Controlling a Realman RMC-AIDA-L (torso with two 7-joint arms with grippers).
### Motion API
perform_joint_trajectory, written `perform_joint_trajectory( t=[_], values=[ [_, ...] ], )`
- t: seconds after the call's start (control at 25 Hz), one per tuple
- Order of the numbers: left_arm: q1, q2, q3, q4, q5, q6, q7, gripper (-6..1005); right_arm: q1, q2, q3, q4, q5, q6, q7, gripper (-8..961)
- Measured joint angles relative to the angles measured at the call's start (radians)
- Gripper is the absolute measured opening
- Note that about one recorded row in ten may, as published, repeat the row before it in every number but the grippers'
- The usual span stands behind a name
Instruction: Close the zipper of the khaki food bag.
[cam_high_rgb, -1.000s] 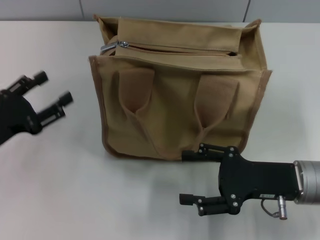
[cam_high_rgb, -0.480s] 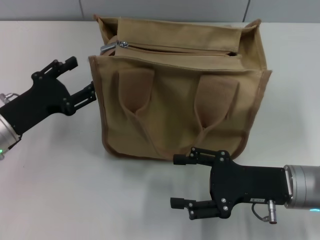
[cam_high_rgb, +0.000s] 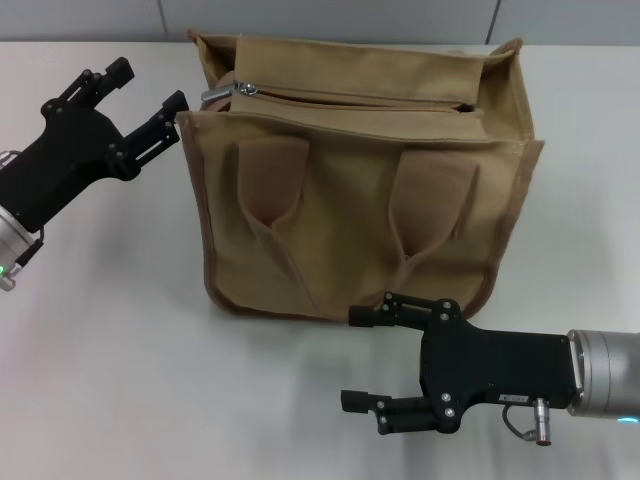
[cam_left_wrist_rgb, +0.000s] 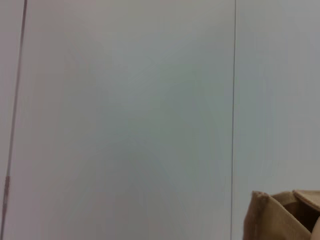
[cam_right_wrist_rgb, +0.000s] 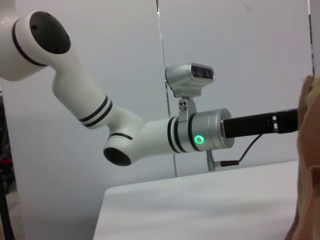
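The khaki food bag (cam_high_rgb: 360, 215) stands upright in the middle of the table, its two loop handles facing me. Its zipper (cam_high_rgb: 350, 100) runs across the top, with the silver pull tab (cam_high_rgb: 216, 96) at the bag's left end. My left gripper (cam_high_rgb: 152, 86) is open, level with the bag's top left corner, its nearer fingertip a little left of the pull tab and apart from it. My right gripper (cam_high_rgb: 351, 358) is open and empty, low over the table in front of the bag's bottom edge. A corner of the bag shows in the left wrist view (cam_left_wrist_rgb: 280, 215).
The white table (cam_high_rgb: 120, 380) spreads to the left and front of the bag. A grey wall stands behind it. The right wrist view shows my left arm (cam_right_wrist_rgb: 150, 135) and the bag's edge (cam_right_wrist_rgb: 310, 165).
My left gripper has swung in from the far left and risen back toward the bag's top left corner. My right gripper has shifted slightly left, then held still.
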Motion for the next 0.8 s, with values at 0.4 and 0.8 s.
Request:
perform_joint_trajectory(
  t=[0.4, 0.8],
  values=[
    [0.03, 0.01, 0.055, 0.098, 0.02, 0.009, -0.122, 788, 0.005, 0.0, 0.006, 0.0, 0.001, 0.022, 0.0, 818],
    [0.088, 0.002, 0.364, 0.305, 0.003, 0.006, -0.234, 786, 0.008, 0.0, 0.011, 0.001, 0.001, 0.038, 0.0, 818]
  ],
)
